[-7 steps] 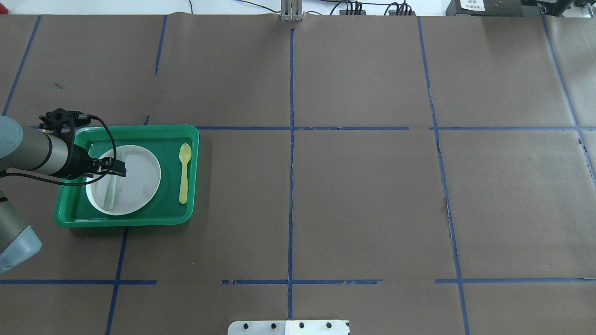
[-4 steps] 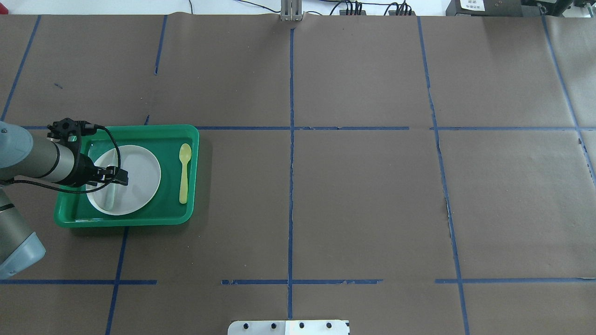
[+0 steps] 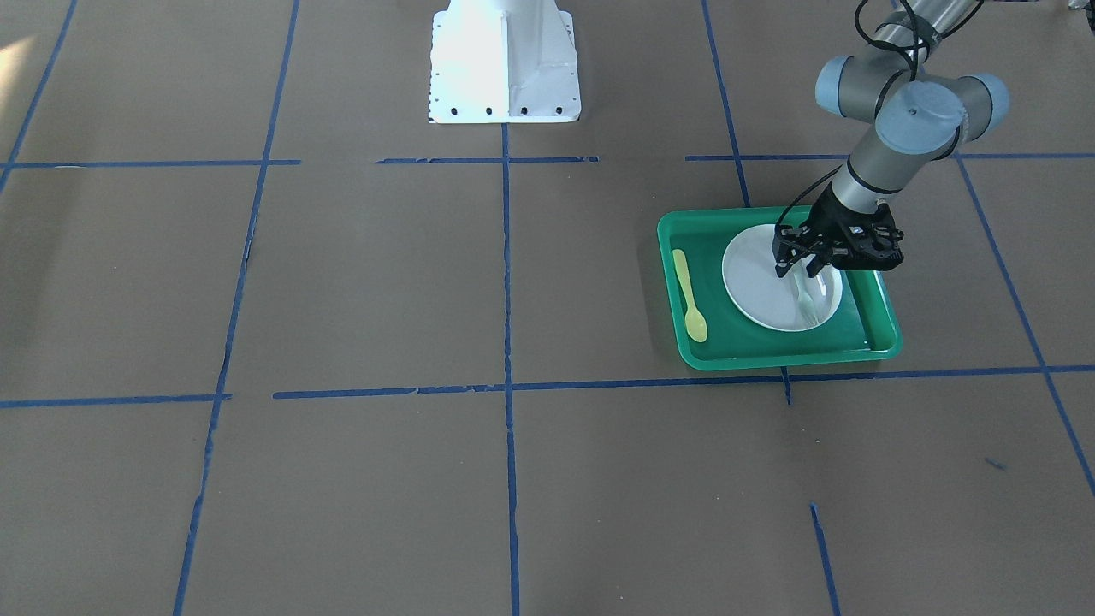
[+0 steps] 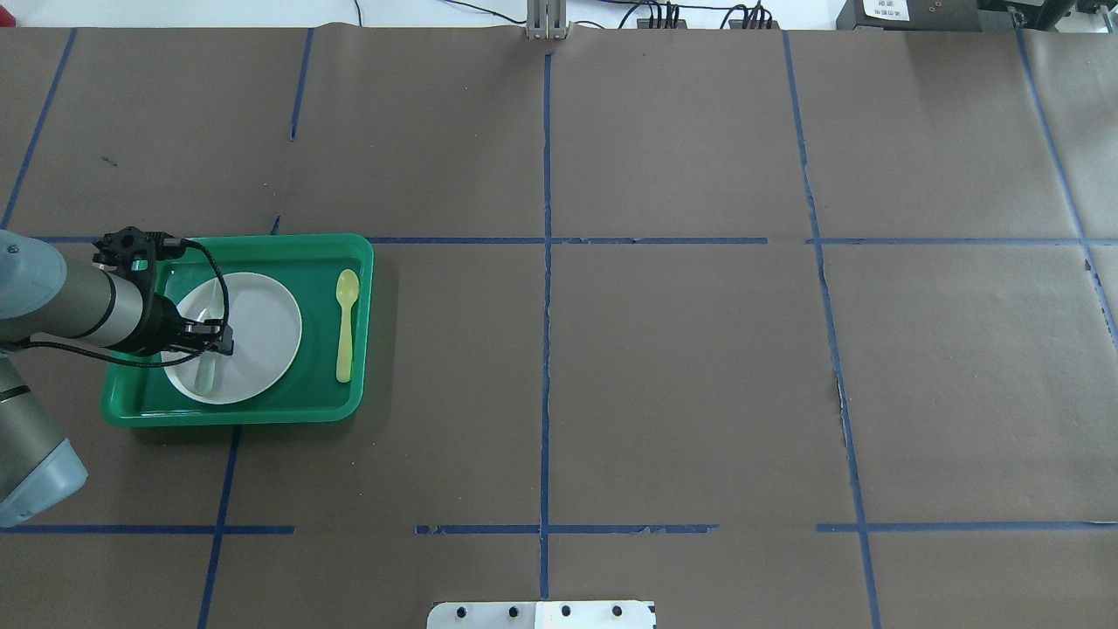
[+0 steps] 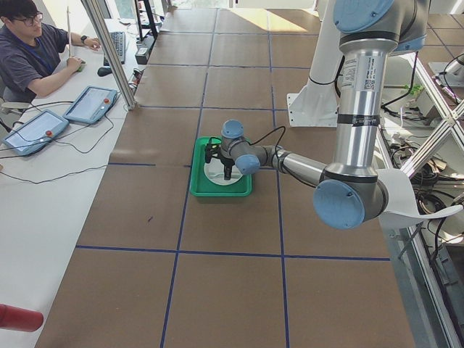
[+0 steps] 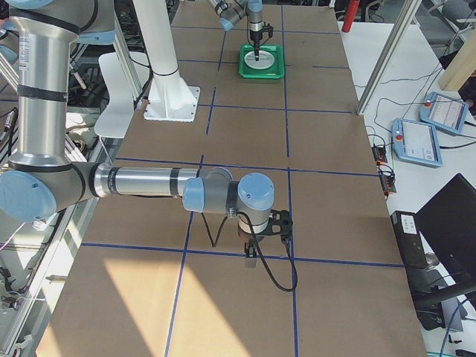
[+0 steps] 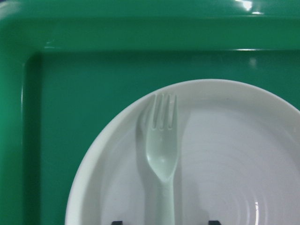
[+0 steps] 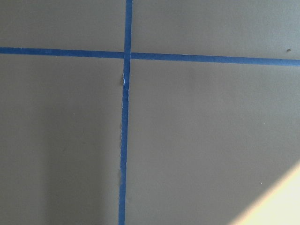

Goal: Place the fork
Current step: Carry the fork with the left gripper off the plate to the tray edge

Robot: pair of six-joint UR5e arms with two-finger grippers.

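The pale translucent fork (image 7: pixel 161 150) lies flat on the white plate (image 7: pixel 234 154) inside the green tray (image 7: pixel 70 117), with its tines toward the tray's wall. In the overhead view the fork (image 4: pixel 208 371) lies along the plate's (image 4: pixel 262 332) left side. My left gripper (image 4: pixel 217 337) is open just above the plate. Its two fingertips show at the bottom edge of the left wrist view, one on each side of the fork's handle, clear of it. My right gripper (image 6: pixel 253 251) hangs over bare table far from the tray. I cannot tell whether it is open or shut.
A yellow plastic spoon (image 4: pixel 347 323) lies in the tray (image 4: pixel 288 249) to the right of the plate. Brown paper with blue tape lines covers the table. The robot's white base (image 3: pixel 503 60) stands at the table's edge. An operator sits at the far side in the exterior left view.
My left gripper has moved toward the robot's side along the fork and come lower over the plate. The fork, plate and spoon have not moved.
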